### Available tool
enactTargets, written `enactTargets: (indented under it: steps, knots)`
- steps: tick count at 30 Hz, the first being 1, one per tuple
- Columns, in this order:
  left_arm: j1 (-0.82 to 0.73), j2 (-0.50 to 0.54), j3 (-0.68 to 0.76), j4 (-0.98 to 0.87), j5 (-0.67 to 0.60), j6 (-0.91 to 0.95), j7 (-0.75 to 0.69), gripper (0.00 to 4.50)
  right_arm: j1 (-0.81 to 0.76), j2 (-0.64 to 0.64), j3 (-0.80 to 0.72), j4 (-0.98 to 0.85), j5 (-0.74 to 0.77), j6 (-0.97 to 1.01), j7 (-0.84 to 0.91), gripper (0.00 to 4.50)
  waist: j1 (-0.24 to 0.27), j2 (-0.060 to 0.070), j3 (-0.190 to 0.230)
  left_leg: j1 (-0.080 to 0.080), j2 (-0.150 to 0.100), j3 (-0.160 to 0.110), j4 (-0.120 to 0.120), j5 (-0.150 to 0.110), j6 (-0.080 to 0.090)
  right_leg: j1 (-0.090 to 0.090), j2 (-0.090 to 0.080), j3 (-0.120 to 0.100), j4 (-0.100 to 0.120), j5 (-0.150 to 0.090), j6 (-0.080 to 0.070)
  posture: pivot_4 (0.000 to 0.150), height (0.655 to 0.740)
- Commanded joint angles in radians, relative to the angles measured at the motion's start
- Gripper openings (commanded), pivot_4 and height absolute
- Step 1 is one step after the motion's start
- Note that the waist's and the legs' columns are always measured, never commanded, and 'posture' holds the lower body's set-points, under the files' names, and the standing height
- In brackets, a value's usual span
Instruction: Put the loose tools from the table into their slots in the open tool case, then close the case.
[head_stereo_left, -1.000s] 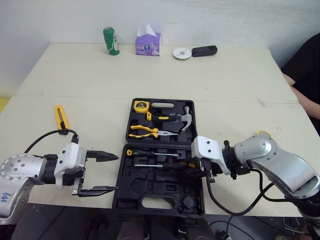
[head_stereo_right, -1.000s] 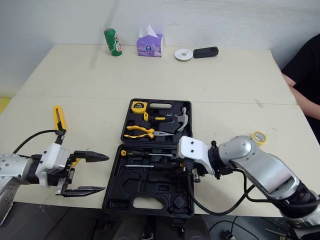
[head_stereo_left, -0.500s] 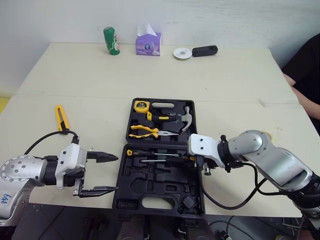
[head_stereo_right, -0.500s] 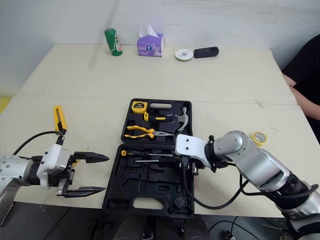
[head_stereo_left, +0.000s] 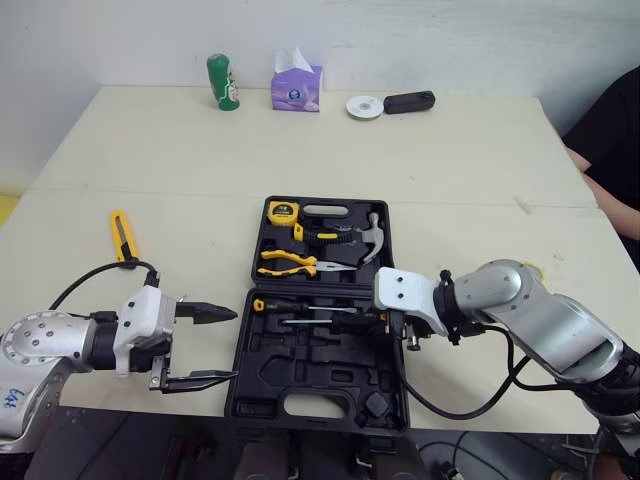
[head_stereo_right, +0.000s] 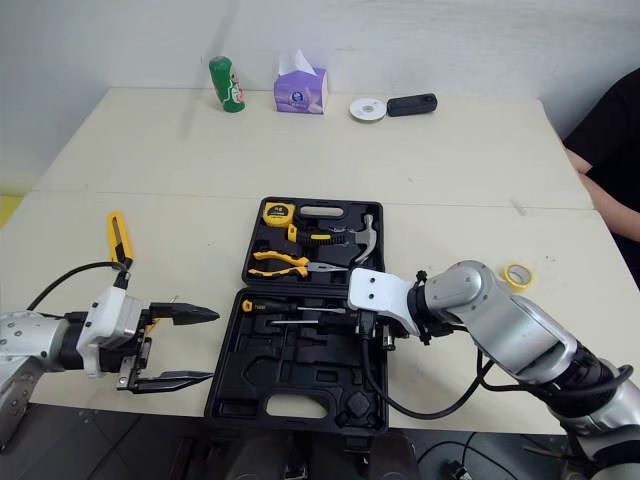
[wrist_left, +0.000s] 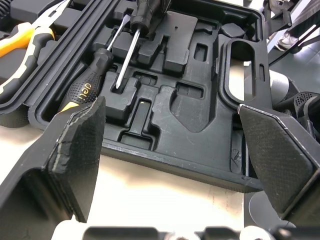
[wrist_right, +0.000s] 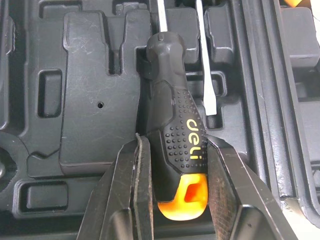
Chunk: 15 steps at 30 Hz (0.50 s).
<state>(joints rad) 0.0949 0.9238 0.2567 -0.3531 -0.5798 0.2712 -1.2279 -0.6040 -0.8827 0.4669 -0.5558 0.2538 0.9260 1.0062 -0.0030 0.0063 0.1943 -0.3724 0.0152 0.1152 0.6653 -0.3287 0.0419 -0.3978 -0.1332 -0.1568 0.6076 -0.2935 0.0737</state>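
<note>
Holding: your right gripper (wrist_right: 176, 141) pinches the screwdriver (wrist_right: 170, 90) by its stippled black rubber handle, orange-capped.
Screwdriver: along a moulded slot of the tool case (head_stereo_left: 300, 385).
Your left gripper (head_stereo_left: 232, 345): fingers spread, beside the case.
Flat yellow cutter (head_stereo_left: 123, 236): on the table (head_stereo_left: 450, 170).

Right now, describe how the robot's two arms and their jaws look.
The left arm and right arm are rounded silver-grey metal shells, each ending in a white boxy wrist housing and two black tapered jaws with textured pads. A black cable loops off each wrist. The left shell bears a blue marking.
</note>
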Motion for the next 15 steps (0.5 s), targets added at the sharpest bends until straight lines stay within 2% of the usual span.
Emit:
enactTargets:
  steps: [1,2,4,7,8,15]
  knots:
    - [0.008,-0.001,0.004,-0.032,0.007,-0.003,0.009,4.5,-0.006,0.016,0.017,-0.027,-0.008,0.017,-0.01,1.01,0.0,0.0,0.0,0.0,0.0,0.0,0.0,0.0,0.0,0.0,0.0,0.0,0.0,0.0,0.0,0.15,0.74]
    - [0.009,-0.001,0.003,-0.033,0.008,-0.001,0.012,4.5,-0.006,0.01,0.021,-0.03,-0.004,0.022,0.0,1.81,-0.001,0.0,0.0,0.0,0.0,0.0,0.0,0.0,0.0,0.0,0.0,0.0,0.0,0.0,0.0,0.15,0.74]
    - [0.011,-0.002,0.001,-0.033,0.012,0.001,0.016,4.5,-0.003,0.01,0.019,-0.032,-0.007,0.01,0.001,2.34,0.0,0.0,0.0,0.0,0.0,0.0,0.0,0.0,0.0,0.0,0.0,0.0,0.0,0.0,0.0,0.15,0.74]
    - [0.006,0.001,0.003,-0.024,0.011,0.003,0.014,4.5,-0.013,0.011,-0.016,-0.016,0.006,0.001,0.005,3.76,0.0,0.0,0.0,0.0,0.0,0.0,0.0,0.0,0.0,0.0,0.0,0.0,0.0,0.0,0.0,0.15,0.74]
    - [0.005,0.001,0.004,-0.021,0.01,0.003,0.012,4.5,-0.016,0.007,-0.025,-0.013,0.015,0.003,0.015,4.39,0.0,0.0,0.0,0.0,0.0,0.0,0.0,0.0,0.0,0.0,0.0,0.0,0.0,0.0,0.0,0.15,0.74]
    - [-0.018,-0.015,-0.006,-0.007,0.015,-0.002,0.023,4.5,-0.018,-0.027,-0.088,0.023,0.055,-0.001,0.068,4.39,0.0,0.0,0.0,0.0,0.0,0.0,0.0,0.0,0.0,0.0,0.0,0.0,0.0,0.0,0.0,0.15,0.74]
